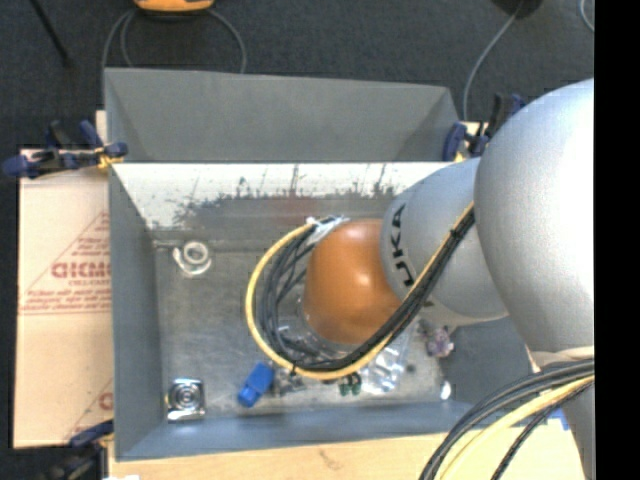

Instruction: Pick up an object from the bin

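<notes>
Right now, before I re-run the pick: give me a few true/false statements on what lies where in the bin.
1. The arm's rounded orange wrist cover sits over the middle of the grey metal bin. True.
2. The small blue plastic block lies against the bin's upper wall. False: it lies near the lower wall, to the lower left of the cover.
3. The small pale ring lies on the upper-left part of the floor, apart from the arm. True.
4. The square silver metal piece sits in the lower-right corner. False: it sits in the lower-left corner.
</notes>
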You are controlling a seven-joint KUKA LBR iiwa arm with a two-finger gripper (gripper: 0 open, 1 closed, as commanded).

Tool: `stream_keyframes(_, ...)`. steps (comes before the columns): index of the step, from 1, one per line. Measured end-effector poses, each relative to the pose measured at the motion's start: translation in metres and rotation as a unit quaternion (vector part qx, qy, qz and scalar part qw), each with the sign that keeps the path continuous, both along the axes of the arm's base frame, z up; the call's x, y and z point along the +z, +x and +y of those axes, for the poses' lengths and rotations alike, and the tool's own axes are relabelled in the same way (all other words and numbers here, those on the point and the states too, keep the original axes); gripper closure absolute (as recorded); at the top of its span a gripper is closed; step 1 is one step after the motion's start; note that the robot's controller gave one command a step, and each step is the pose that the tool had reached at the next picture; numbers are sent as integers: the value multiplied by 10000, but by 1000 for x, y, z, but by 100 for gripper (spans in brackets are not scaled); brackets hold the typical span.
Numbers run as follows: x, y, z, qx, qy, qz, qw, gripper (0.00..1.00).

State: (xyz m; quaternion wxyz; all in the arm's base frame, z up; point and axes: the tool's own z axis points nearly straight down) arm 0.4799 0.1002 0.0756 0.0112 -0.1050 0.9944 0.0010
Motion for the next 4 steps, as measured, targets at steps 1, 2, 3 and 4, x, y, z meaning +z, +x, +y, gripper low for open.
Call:
stream_keyframes(1,0,2,1,-9,15,-47,10000,0)
stream_keyframes(2,-1,9,41,691,-32,-3,9976,0)
stream_keyframes(3,1,9,43,679,-1,-21,9977,100)
stream_keyframes(4,131,18,37,956,-30,49,9954,100)
